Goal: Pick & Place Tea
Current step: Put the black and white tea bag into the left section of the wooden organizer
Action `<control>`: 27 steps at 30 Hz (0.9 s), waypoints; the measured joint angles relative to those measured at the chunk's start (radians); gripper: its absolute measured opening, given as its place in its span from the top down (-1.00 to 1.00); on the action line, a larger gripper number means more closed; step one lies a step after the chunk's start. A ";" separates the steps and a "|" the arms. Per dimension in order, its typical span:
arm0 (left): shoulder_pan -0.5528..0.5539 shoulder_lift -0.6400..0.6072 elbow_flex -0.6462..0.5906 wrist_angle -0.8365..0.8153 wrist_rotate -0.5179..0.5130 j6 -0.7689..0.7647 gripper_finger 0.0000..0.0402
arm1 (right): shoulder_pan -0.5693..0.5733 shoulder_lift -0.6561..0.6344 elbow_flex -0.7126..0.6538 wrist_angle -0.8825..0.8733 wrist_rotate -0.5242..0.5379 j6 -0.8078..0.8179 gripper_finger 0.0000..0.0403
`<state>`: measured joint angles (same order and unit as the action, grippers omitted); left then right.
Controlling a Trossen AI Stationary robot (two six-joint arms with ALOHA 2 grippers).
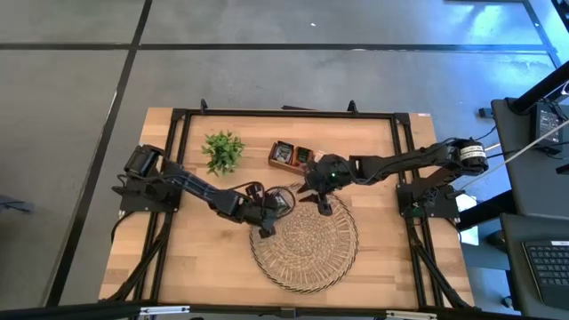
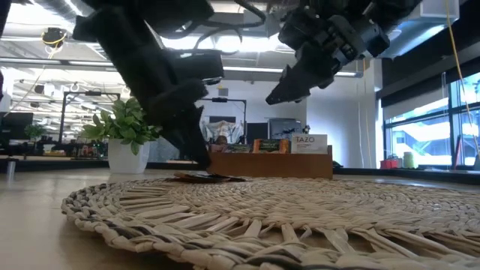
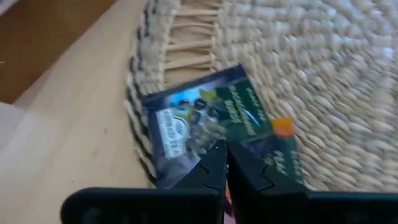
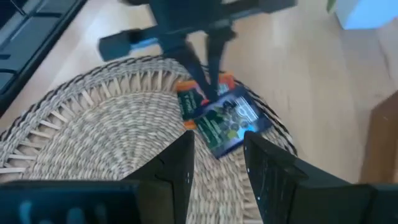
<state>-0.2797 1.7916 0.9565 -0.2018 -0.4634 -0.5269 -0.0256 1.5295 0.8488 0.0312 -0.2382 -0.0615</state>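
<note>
Woven straw of the round tray (image 2: 247,217) fills the foreground of the low view, and on its far rim, toward the left arm, a dark tea sachet (image 3: 211,124) is seen lying flat, with an orange-edged sachet (image 4: 186,102) partly under it. The placing step appears to be in hand: the sachet has been brought to the tray's edge, and more tea is seen standing in the wooden box (image 1: 289,155) at the back of the bench (image 1: 204,258), beside a small potted plant (image 1: 222,151).

The left hand (image 3: 225,163) is lowered onto the dark sachet, its fingers pressed together at the tips. From the left wrist view the tips touch the wrapper's near edge, but it cannot be told whether a corner is pinched between them or whether they merely rest shut on top of it. If it is pinched, the next move is judged to call for the fingers to be parted and the hand lifted straight up, so that the sachet is left on the tray and not dragged off the rim.

The right hand (image 4: 217,165) hangs above the tray, close to the left one, with its fingers spread about halfway and nothing held between them.
</note>
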 joint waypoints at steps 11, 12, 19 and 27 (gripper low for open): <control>0.057 -0.018 0.000 -0.026 -0.011 -0.011 0.99 | 0.087 0.004 -0.165 0.312 0.066 -0.123 0.30; 0.063 -0.012 0.000 -0.032 -0.010 -0.013 0.99 | 0.094 0.006 -0.165 0.314 0.097 -0.129 0.30; 0.108 0.001 -0.001 -0.045 -0.009 -0.039 0.99 | 0.134 0.041 -0.164 0.310 0.142 -0.150 0.30; 0.118 0.016 0.000 -0.033 0.074 -0.110 0.99 | 0.161 0.111 -0.165 0.318 0.141 -0.098 0.30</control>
<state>-0.1614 1.8072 0.9565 -0.2348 -0.3892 -0.6365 0.1356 1.6406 0.6838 0.3492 -0.0968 -0.1593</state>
